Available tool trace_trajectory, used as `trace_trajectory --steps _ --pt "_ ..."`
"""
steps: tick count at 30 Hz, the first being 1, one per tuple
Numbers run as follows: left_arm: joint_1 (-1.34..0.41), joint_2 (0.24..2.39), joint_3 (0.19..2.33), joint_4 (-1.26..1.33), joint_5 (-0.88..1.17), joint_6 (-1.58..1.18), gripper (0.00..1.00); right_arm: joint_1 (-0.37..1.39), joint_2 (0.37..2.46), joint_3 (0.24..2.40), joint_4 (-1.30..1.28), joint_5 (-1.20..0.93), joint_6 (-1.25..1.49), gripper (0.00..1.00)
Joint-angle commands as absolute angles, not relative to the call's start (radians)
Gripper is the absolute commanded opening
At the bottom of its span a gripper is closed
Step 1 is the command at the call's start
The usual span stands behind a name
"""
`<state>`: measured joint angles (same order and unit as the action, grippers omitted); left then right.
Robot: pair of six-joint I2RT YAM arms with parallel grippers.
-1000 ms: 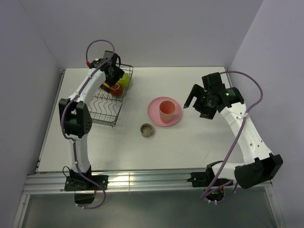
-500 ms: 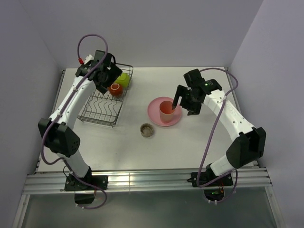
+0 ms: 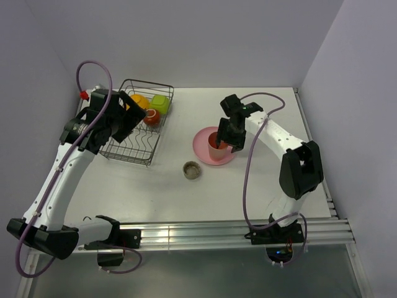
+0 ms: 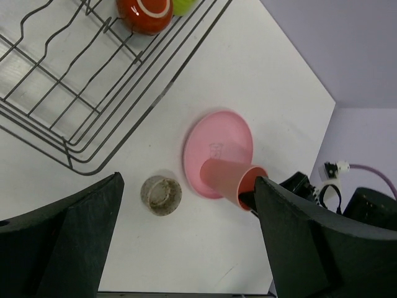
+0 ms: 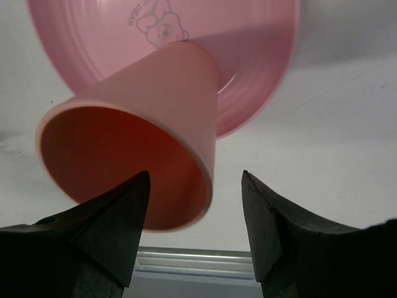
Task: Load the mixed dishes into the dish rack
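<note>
The pink tumbler (image 3: 214,146) stands upright on the pink plate (image 3: 211,156) at mid-table. My right gripper (image 3: 224,140) is open over the tumbler's right side. In the right wrist view one finger (image 5: 105,230) is inside the tumbler (image 5: 142,93) and the other outside, with a gap left to its wall. The black wire dish rack (image 3: 133,149) at the far left holds the orange-yellow bowl (image 3: 138,100), the yellow-green bowl (image 3: 160,103) and the red-brown mug (image 3: 151,116). My left gripper (image 3: 127,121) hangs open and empty above the rack's left part. The small grey-brown dish (image 3: 192,169) sits on the table.
The left wrist view shows the rack's near corner (image 4: 80,158), the dish (image 4: 160,195) and the plate (image 4: 220,133) from high up. Walls close the table at the back and both sides. A metal rail (image 3: 186,236) runs along the front edge.
My right gripper moved left onto the tumbler and its jaws narrowed around the rim. My left arm drew back from the mug in the rack, toward the left and higher.
</note>
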<state>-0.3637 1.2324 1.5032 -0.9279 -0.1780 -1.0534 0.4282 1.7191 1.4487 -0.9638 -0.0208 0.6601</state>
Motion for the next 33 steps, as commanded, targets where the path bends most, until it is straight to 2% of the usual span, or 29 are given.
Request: trace_trajectory --steps 1,4,5,8,14,18,21,26,29,33 --pt "-0.368 1.197 1.482 -0.911 -0.126 -0.994 0.92 0.451 1.743 1.525 -0.931 0.035 0.675 0.67" --pt "-0.368 1.193 1.494 -0.922 -0.098 -0.957 0.92 0.453 1.776 1.548 -0.942 0.049 0.684 0.48" --pt "-0.368 1.195 1.496 -0.919 -0.066 -0.936 0.92 0.454 1.782 1.551 -0.945 0.057 0.686 0.27" --pt "-0.368 1.195 1.477 -0.876 0.023 -0.901 0.91 0.454 1.778 1.568 -0.963 0.074 0.687 0.0" --pt "-0.368 1.203 1.399 -0.73 0.254 -0.854 0.94 0.454 1.665 1.643 -1.029 0.068 0.684 0.0" --pt "-0.368 1.189 1.339 -0.559 0.45 -0.864 0.94 0.43 1.568 1.7 -1.074 -0.041 0.68 0.0" --pt "-0.368 1.184 1.275 -0.341 0.636 -0.929 0.91 0.342 1.481 1.634 -1.055 -0.265 0.681 0.0" --pt "-0.368 1.187 1.184 -0.07 0.781 -1.075 0.92 0.209 1.347 1.475 -0.934 -0.748 0.66 0.0" --pt "-0.368 1.192 1.135 0.03 0.83 -1.167 0.93 0.196 1.283 1.372 -0.812 -0.938 0.721 0.0" --pt "-0.371 1.19 1.066 0.21 0.856 -1.301 0.95 0.207 1.217 1.278 -0.663 -1.051 0.834 0.0"
